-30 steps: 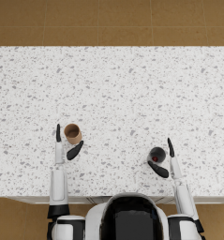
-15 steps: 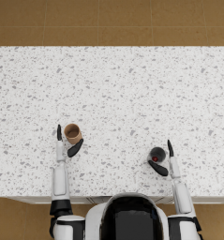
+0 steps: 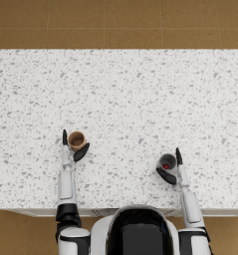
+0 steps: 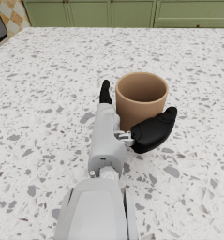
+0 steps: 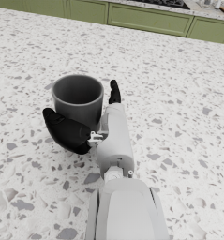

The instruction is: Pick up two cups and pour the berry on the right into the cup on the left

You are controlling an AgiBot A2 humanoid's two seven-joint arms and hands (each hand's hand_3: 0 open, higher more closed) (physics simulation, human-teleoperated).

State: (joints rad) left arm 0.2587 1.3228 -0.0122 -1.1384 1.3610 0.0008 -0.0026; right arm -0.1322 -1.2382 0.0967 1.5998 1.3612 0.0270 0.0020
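A tan cup (image 3: 76,141) (image 4: 141,97) stands on the speckled counter at the near left. My left hand (image 3: 71,148) (image 4: 132,123) flanks it, straight fingers (image 4: 105,92) on one side and the thumb (image 4: 154,131) low against its front wall. At the near right stands a grey cup (image 3: 167,162) (image 5: 78,97), and the head view shows a red berry (image 3: 166,166) inside it. My right hand (image 3: 173,168) (image 5: 95,123) brackets this cup the same way, its thumb (image 5: 64,131) at the base. Both cups rest upright on the counter.
The white speckled counter (image 3: 130,99) stretches far ahead and to both sides, its near edge (image 3: 36,211) just below my forearms. Brown tiled floor (image 3: 118,22) lies beyond it. Green cabinets (image 4: 113,11) show in the wrist views.
Both hands have edged slightly closer around their cups. The cups stand where they were.
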